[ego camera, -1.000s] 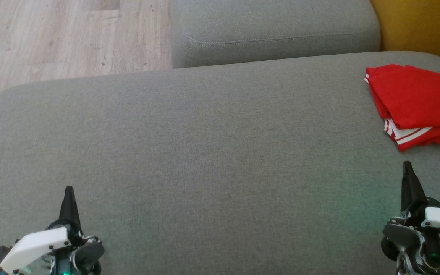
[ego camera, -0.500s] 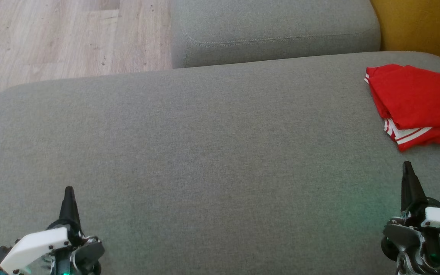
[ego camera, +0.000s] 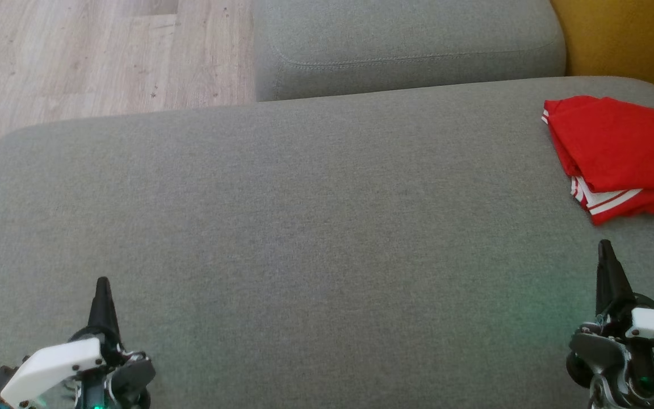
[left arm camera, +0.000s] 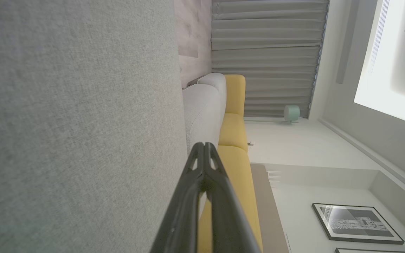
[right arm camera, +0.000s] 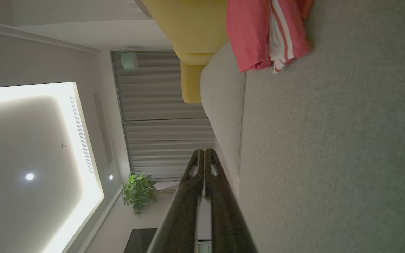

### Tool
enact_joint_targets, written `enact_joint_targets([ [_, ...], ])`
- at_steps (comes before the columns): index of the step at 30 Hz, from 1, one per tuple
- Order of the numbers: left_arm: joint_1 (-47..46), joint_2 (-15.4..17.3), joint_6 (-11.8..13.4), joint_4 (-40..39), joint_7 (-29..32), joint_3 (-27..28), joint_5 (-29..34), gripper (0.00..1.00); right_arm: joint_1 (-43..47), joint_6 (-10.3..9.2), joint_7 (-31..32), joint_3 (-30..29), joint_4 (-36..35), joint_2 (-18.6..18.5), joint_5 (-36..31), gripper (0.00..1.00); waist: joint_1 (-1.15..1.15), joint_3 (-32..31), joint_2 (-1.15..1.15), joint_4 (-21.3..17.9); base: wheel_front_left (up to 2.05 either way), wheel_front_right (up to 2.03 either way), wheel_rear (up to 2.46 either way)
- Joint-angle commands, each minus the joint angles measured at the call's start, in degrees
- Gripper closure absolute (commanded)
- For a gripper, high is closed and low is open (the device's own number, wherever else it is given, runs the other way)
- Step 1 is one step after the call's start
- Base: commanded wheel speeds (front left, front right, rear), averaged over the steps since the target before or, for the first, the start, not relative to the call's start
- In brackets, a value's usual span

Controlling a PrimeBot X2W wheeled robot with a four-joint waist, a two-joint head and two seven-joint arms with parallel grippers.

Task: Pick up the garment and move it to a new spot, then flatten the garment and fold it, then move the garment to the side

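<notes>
**Right pincer nearest garment**

Right pincer: lower right of head view, fingers pressed together, empty. Left pincer: lower left, likewise closed, empty. Garment: red, white-trimmed, loosely folded on grey sofa cushion, upper right, cut off by frame edge. Lies up-frame of right pincer, not touching it, and well apart from left pincer. Long axis: cannot tell.
</notes>
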Motion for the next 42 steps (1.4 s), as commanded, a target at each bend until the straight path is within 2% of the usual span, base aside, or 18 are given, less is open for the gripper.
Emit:
enact_joint_targets([
  [1,-2.86,0.26,-0.41,-1.61,0.31,2.33,0.85,1.00,-3.18,-0.04,0.38,1.12,-1.78,-0.20,0.28,1.00,0.00,0.00,0.00,0.00,0.00,0.00,0.00],
  [42,-2.88,0.17,-0.41,-1.60,0.42,2.47,0.97,1.00,-3.18,-0.04,0.39,1.12,-1.78,-0.20,0.27,1.00,0.00,0.00,0.00,0.00,0.00,0.00,0.00],
])
